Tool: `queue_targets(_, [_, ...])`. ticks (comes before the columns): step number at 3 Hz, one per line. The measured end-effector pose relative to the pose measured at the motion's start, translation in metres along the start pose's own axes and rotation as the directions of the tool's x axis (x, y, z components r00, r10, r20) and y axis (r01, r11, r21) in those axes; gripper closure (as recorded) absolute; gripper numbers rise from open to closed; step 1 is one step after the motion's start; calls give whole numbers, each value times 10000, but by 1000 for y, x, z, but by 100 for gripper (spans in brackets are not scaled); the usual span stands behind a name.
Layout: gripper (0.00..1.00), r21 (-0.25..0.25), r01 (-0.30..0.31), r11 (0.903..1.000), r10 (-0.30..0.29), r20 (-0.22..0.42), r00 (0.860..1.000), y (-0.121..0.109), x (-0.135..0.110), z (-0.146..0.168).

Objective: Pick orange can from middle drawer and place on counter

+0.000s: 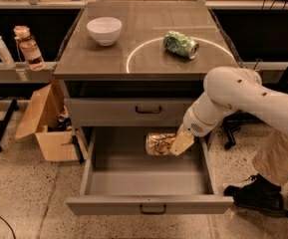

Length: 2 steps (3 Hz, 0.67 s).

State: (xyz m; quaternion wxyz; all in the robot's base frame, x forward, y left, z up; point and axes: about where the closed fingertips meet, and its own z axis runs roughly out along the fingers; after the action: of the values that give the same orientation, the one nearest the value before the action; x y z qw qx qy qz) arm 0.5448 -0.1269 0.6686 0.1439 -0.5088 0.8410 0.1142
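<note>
Clamping orange can (158, 144) in tool (181, 143)
Holding it on its side above the open middle drawer (148, 204), below tabletop (98, 59) carrying green can (181, 44) and white bowl (104, 30)

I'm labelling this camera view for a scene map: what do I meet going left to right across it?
Left to right: bottle → cardboard box → white bowl → orange can → gripper clamping the can's right end, above the open middle drawer → boot.
</note>
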Motion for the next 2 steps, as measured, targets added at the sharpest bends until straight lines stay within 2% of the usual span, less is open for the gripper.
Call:
queue_targets(1, [100,-2,0,10000,0,0,10000,0,0,0])
queue_targets(2, [100,-263,408,9988,-396,444,9982,7,-14,-25])
